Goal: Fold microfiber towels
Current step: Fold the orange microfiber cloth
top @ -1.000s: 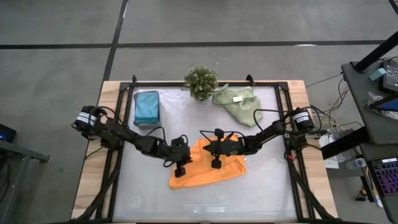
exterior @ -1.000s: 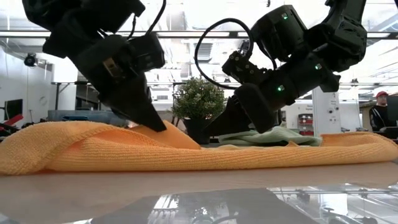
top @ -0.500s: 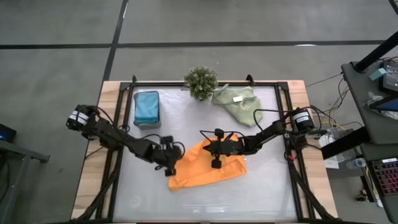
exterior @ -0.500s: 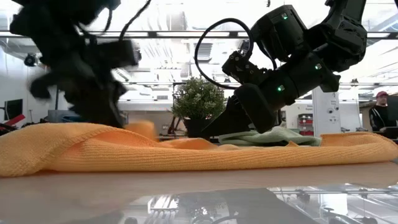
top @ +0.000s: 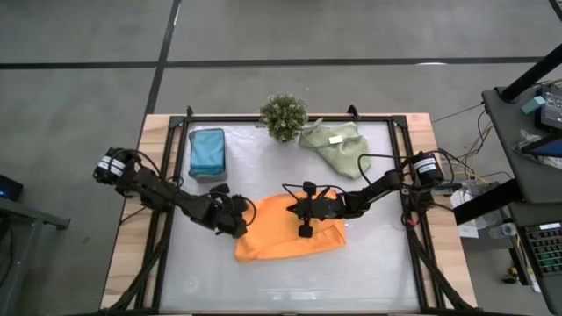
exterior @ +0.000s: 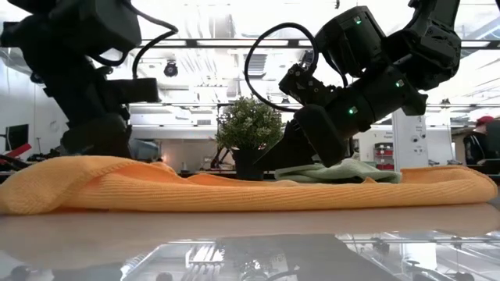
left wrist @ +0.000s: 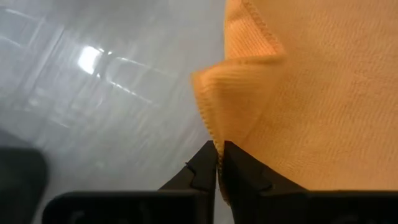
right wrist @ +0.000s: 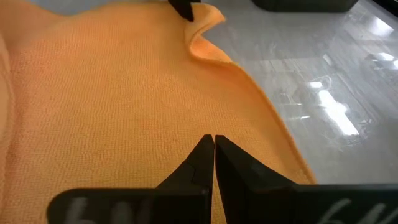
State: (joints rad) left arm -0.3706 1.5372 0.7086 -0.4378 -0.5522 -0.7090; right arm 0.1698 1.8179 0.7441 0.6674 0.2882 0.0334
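Orange towel (top: 294,235), left wrist view alone shows edge pinched, left gripper (left wrist: 219,163)

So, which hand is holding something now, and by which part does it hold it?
The left hand pinches the orange towel by its hemmed edge at a corner. The right hand is shut, pressing on the towel's middle.

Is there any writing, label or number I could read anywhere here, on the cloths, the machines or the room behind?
No text can be read in any view.
White tag on the green cloth: too small to tell whether anything is printed on it.
Orange cloth, blue cloth, plant: no lettering shows.
Shelves in the room behind: blurred coloured shapes, nothing legible.
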